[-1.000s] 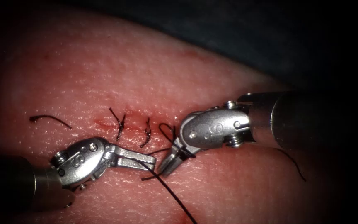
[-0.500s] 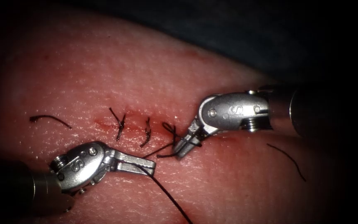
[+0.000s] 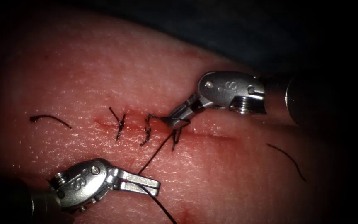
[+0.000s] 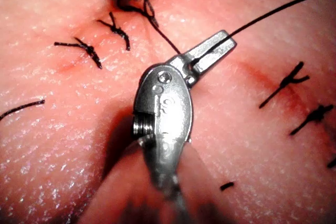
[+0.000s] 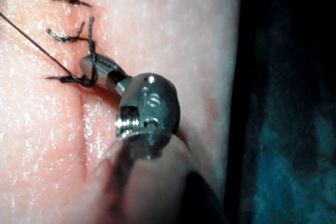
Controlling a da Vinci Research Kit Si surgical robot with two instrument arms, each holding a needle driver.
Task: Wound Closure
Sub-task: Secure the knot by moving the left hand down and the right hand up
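My left tool [image 3: 143, 185] lies on the near side of the cut [image 3: 212, 135], jaws shut on the dark thread [image 3: 156, 150]. The thread rises from those jaws to a forming knot [image 3: 175, 132] on the cut. My right tool [image 3: 175, 120] reaches in from the right over the cut, jaws shut on the thread's short end at the knot. In the left wrist view the left tool [image 4: 210, 53] pinches the thread [image 4: 273, 11]. In the right wrist view the right tool [image 5: 92, 67] has thread wound around its jaws.
Two tied stitches [image 3: 120, 124] [image 3: 146, 132] cross the cut left of the knot. Cut ends of thread lie on the tissue [image 3: 104, 70] at far left [image 3: 48, 119] and at right [image 3: 286, 157]. Red fluid lines the cut. The tissue's far edge drops into dark.
The right tool has moved up and away across the cut with its thread end. The left tool has drawn down toward the front. The loose loop has pulled down onto the cut.
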